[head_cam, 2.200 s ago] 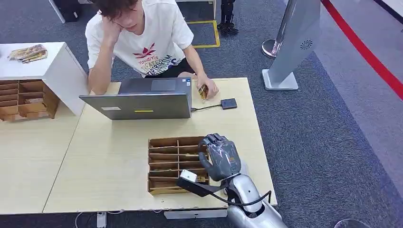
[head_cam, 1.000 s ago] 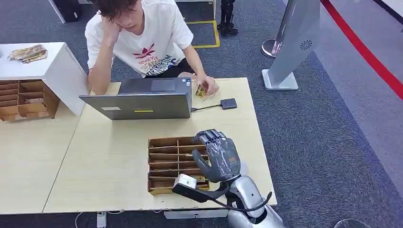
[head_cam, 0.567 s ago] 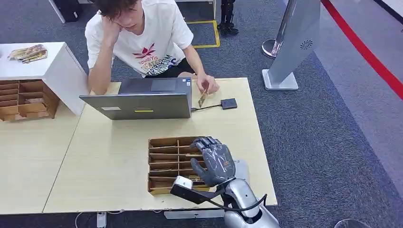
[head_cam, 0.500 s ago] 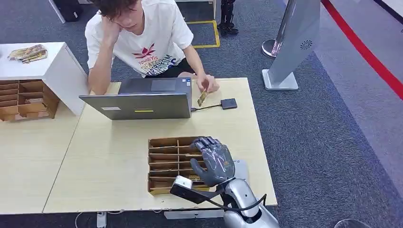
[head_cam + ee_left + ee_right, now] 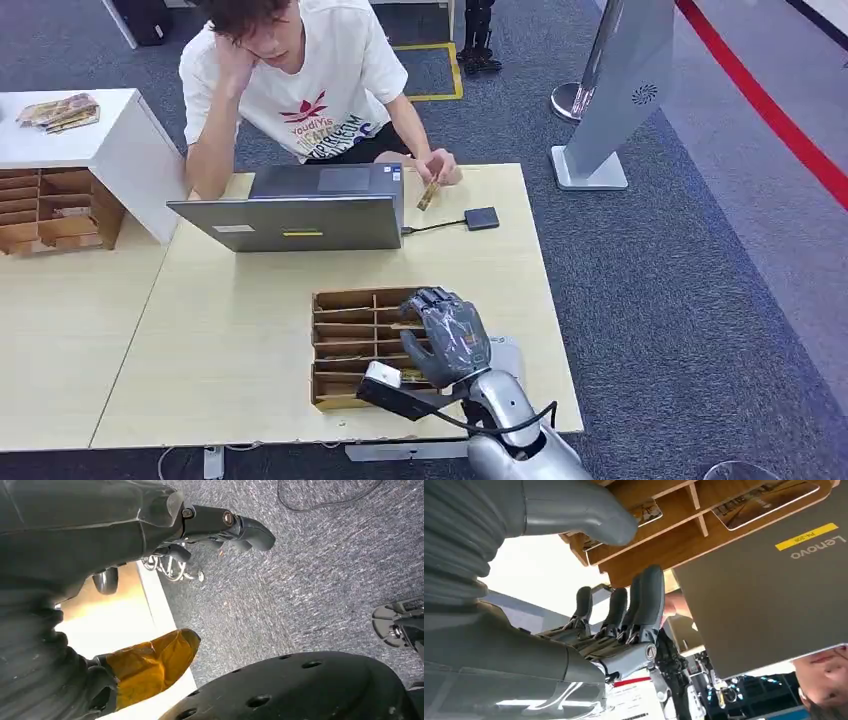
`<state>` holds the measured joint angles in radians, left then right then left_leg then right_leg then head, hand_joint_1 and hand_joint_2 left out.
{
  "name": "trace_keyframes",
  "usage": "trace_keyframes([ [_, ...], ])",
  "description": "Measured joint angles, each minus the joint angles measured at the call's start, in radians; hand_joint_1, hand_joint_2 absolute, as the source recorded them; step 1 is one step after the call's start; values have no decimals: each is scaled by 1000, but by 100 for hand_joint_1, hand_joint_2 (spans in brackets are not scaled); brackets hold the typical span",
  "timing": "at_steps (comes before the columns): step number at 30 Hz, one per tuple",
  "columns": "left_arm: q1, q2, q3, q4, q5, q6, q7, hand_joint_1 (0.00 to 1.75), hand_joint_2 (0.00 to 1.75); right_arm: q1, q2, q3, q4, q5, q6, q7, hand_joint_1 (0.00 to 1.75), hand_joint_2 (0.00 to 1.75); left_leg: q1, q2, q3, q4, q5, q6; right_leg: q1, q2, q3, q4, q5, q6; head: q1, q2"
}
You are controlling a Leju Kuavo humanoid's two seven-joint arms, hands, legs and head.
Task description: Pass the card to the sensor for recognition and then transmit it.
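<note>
While a person (image 5: 300, 70) sits at the far side of the table (image 5: 200, 330) behind a grey laptop (image 5: 300, 215), the right hand (image 5: 450, 335) hangs over the right end of the wooden rack (image 5: 345, 345), fingers apart and bent a little, nothing held. Right wrist view: its fingers (image 5: 644, 605) lie side by side with gaps, thumb (image 5: 584, 512) across the rack's front, no card between them. Rack sits near the table's front edge, split into slots; cards lie in some slots, one seen at (image 5: 764, 502). Person's hand (image 5: 438, 168) pinches a card (image 5: 428, 195) tilted, just right of the laptop. Small black sensor (image 5: 481, 218) lies flat on the table, right of that card, wired to the laptop by a thin cable (image 5: 432, 228). Card is near the sensor, not touching it. Left hand (image 5: 220, 527) hangs off the table above grey carpet (image 5: 310, 580), fingers wide open, nothing in them. Second rack (image 5: 55, 210) stands on the neighbouring table at far left, under a white box (image 5: 90, 140).
</note>
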<state>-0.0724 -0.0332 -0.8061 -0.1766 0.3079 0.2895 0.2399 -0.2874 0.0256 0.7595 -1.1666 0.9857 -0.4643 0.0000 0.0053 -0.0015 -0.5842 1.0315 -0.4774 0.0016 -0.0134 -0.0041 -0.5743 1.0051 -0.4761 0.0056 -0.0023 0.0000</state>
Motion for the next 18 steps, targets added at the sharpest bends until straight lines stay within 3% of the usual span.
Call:
trace_keyframes([
  [6,0,0,0,0,-1,-1,0,0,175,-5,0,0,12,-1,0,0,99,175,0,0,0,0,0,0,0,0,0,0,0,0,0,0],
  [18,0,0,0,0,-1,-1,3,0,175,-7,5,0,33,-2,9,0,99,175,0,0,0,0,0,0,0,0,0,0,0,0,0,0],
])
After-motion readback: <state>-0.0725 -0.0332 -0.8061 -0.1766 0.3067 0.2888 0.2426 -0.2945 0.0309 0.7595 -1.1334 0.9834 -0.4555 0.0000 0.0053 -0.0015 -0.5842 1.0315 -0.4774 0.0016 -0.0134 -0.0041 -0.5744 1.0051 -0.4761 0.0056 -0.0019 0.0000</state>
